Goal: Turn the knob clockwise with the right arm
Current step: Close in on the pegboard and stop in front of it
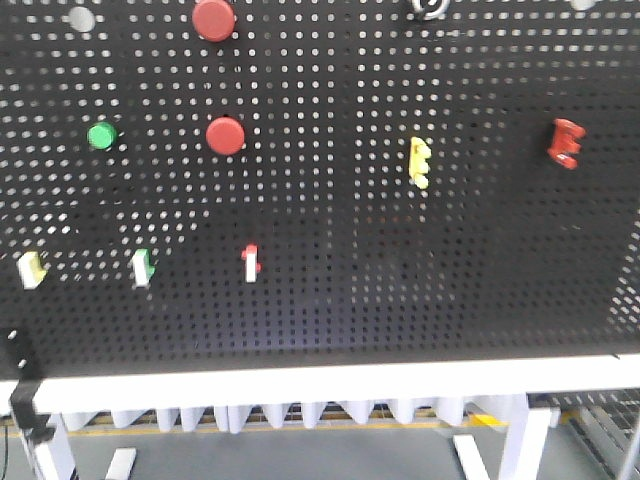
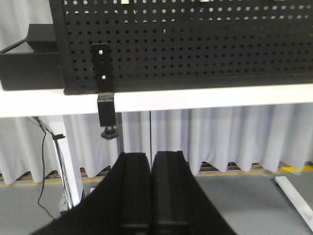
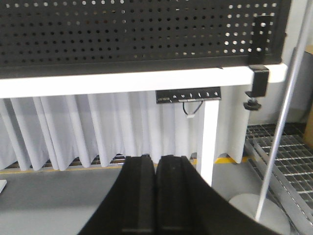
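The knob (image 1: 428, 8), a small silvery ring with a dark centre, sits at the top edge of the black pegboard (image 1: 330, 300) in the front view, partly cut off by the frame. My right gripper (image 3: 155, 157) is shut and empty, low in front of the table, pointing under the white table edge (image 3: 122, 81). My left gripper (image 2: 150, 154) is also shut and empty, below the table edge (image 2: 205, 98). Neither arm shows in the front view.
The board carries two red round buttons (image 1: 213, 19) (image 1: 225, 135), a green button (image 1: 101, 135), a yellow bracket (image 1: 419, 162), a red bracket (image 1: 566, 142) and small switches (image 1: 250, 262). Black clamps (image 2: 105, 105) (image 3: 257, 78) grip the table edge. A white table leg (image 3: 210, 137) and a pole (image 3: 283, 107) stand to the right.
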Available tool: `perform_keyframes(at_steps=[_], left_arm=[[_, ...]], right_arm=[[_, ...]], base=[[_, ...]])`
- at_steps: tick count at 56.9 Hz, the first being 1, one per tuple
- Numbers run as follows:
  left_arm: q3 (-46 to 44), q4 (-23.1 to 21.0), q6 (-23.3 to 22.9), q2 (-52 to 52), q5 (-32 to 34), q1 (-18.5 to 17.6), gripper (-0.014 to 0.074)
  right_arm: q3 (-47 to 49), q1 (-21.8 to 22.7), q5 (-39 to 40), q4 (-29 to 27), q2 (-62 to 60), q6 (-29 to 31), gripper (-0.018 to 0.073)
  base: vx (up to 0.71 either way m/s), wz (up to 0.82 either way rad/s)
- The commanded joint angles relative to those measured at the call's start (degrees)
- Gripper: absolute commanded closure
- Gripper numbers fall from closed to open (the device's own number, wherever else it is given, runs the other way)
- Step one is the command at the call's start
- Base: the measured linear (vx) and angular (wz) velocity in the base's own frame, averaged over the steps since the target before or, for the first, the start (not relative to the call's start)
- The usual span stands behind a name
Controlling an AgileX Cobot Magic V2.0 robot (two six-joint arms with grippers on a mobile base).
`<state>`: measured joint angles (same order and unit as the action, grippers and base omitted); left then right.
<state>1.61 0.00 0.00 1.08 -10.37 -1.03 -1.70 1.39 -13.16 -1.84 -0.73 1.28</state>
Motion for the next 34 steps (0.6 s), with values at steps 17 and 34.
perform_keyframes(at_steps=[17,34], left_arm=[[1.50,-0.39,0.00,0.51,4.67,-0.55,0.0603],[1.50,-0.39,0.00,0.51,4.67,-0.55,0.0603]], right_arm=[[-0.81,-0.07,4.65,0.20,-0.40,0.25,0.0568],[-0.81,-0.07,4.65,0.20,-0.40,0.25,0.0568]], base=[[0.23,0.05],[0.14,0.08]])
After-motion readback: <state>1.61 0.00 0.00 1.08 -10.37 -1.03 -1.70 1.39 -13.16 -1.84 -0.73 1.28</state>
